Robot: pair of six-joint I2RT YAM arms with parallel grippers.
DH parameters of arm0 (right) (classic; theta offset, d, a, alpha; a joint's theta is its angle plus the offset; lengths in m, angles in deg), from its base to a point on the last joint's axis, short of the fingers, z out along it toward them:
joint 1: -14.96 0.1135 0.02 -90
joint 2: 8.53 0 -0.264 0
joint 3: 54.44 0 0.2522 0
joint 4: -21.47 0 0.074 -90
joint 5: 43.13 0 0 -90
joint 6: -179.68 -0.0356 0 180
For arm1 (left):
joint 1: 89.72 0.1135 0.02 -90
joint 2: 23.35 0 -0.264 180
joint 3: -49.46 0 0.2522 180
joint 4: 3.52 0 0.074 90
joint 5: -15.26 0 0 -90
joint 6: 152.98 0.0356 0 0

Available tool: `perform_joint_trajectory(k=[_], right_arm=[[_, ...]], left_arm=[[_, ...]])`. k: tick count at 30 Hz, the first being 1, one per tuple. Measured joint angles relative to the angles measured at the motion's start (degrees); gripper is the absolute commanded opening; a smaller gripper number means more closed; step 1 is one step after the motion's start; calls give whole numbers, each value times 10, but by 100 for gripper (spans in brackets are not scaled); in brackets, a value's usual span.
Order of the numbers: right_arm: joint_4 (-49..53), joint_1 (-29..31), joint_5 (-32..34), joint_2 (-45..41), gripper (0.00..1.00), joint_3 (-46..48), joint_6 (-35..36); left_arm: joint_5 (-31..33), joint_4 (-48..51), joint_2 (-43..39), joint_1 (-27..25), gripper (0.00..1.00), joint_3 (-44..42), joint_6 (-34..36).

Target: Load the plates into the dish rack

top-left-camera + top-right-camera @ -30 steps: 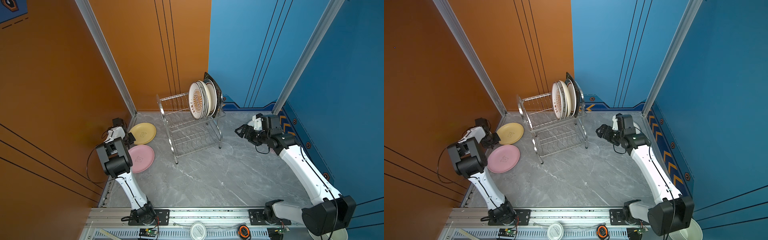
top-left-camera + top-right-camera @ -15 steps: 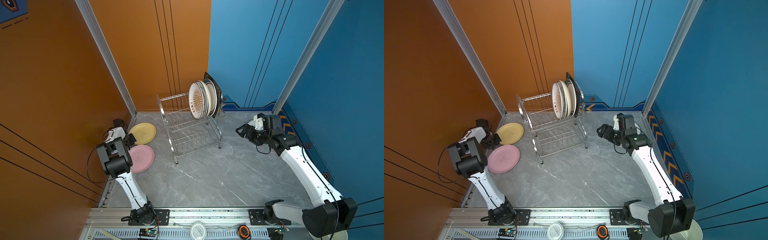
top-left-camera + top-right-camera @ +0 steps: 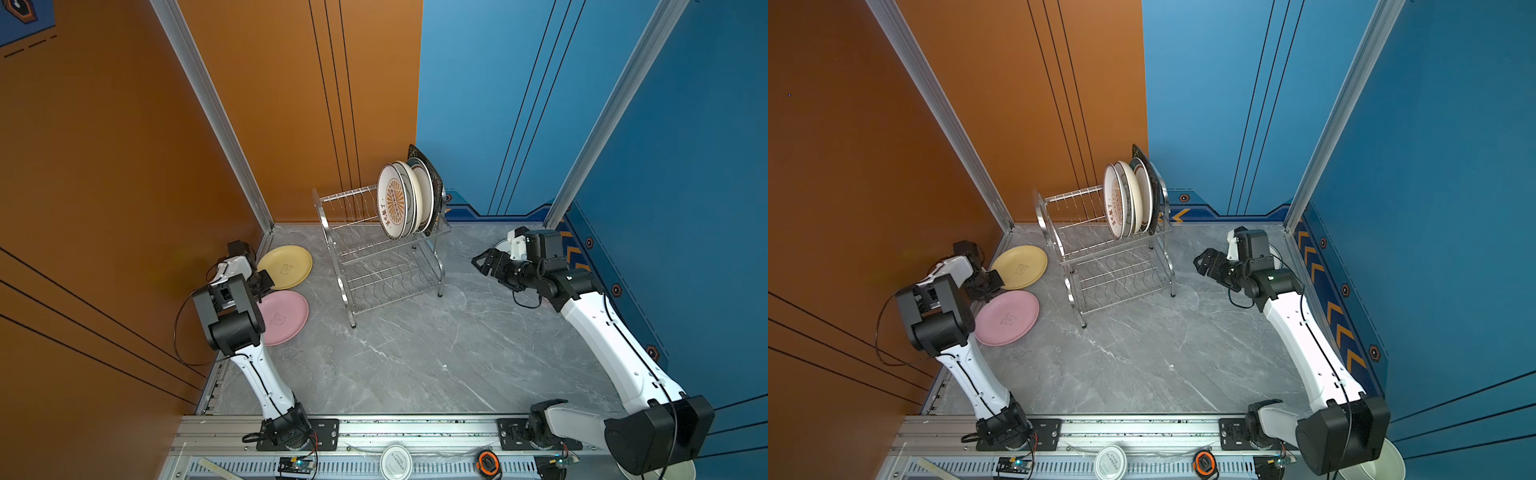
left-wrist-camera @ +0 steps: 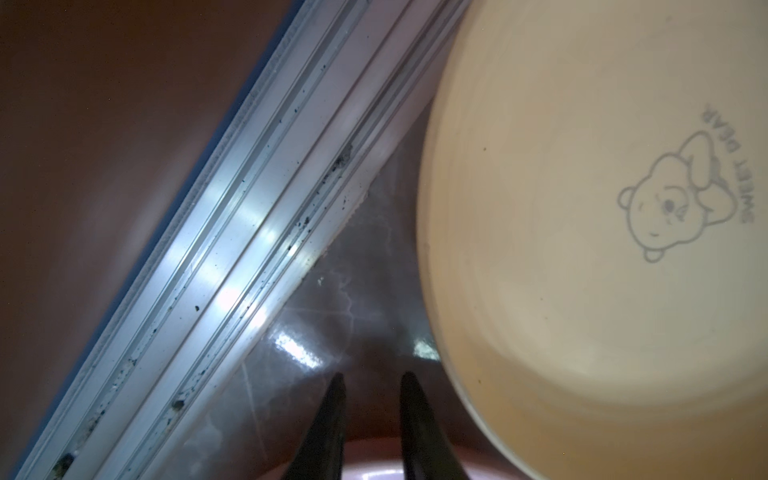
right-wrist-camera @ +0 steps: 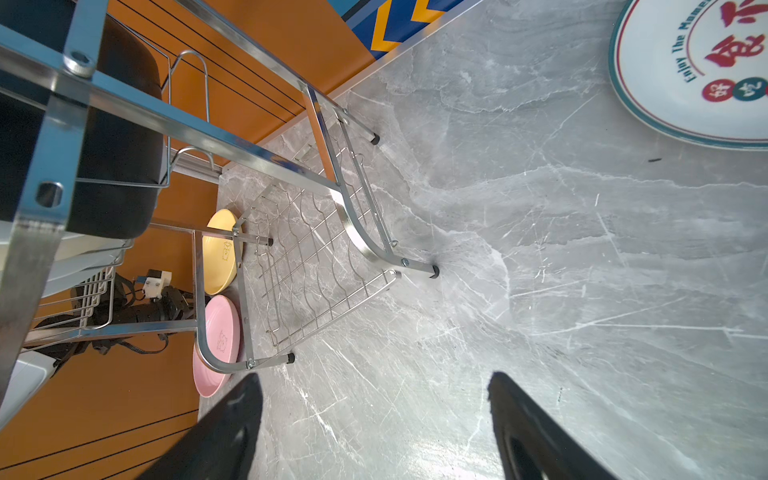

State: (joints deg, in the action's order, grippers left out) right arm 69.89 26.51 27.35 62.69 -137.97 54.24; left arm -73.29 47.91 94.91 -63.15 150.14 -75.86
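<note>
Plates (image 3: 405, 199) in my rack (image 3: 365, 245), pink plate (image 3: 284, 318) by my barely parted left claw (image 4: 374, 375), right claw (image 5: 374, 378) wide apart.

- 1 dish rack (image 3: 386, 282), with 2 tiers.
- 8 plates (image 3: 392, 201) in all.
- 5 of them stand on edge in the upper tier, as far as the rims can be told apart: 4 round and 1 black square plate (image 3: 432, 174).
- 3 lie flat on the floor. 1 yellow plate (image 3: 286, 266) and 1 pink plate (image 3: 284, 316) are at 8 o'clock from the rack, and 1 white plate with red characters (image 5: 706, 70) is at 3 o'clock.
- 2 grippers: left gripper (image 4: 374, 376) and right gripper (image 5: 374, 376).
- 1 white lid (image 3: 396, 461) and 1 orange tape measure (image 3: 487, 462) at 6 o'clock.
- 1 white container (image 3: 1379, 461) at 5 o'clock.
</note>
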Motion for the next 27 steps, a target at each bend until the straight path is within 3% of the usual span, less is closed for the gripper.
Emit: perform_joint_trajectory(k=[27], right_arm=[[-8,-30,-32,-66,87,54,0]], left_arm=[[-33,22,-230,-70,24,-279,-5]])
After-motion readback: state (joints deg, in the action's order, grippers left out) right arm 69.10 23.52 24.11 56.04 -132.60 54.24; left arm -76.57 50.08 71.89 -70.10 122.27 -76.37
